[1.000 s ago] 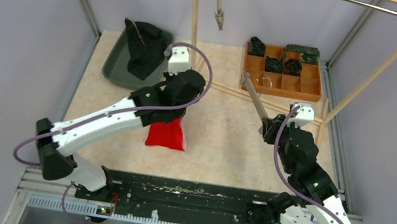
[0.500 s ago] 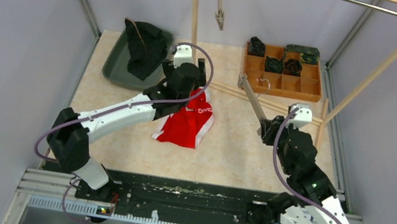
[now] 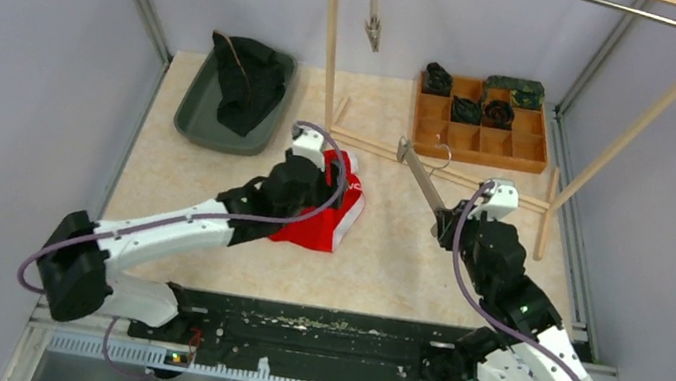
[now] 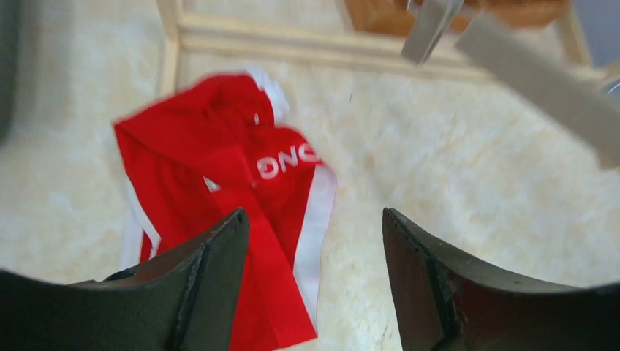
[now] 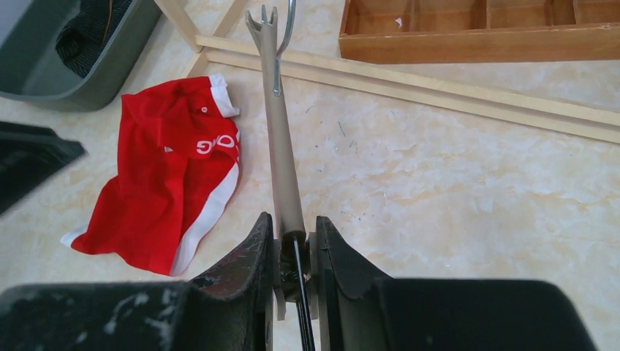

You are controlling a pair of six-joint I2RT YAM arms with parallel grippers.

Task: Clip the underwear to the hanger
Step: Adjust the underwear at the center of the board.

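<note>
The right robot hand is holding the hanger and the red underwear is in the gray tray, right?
Not quite. The right gripper does hold the hanger, but the red underwear lies on the table, outside the tray, not in it. The top view shows this.

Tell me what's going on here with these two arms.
The right gripper is shut on one end of the hanger. The left gripper hangs open over the red underwear, which lies crumpled and unheld on the table. Nothing is clipped to the hanger yet.
</note>
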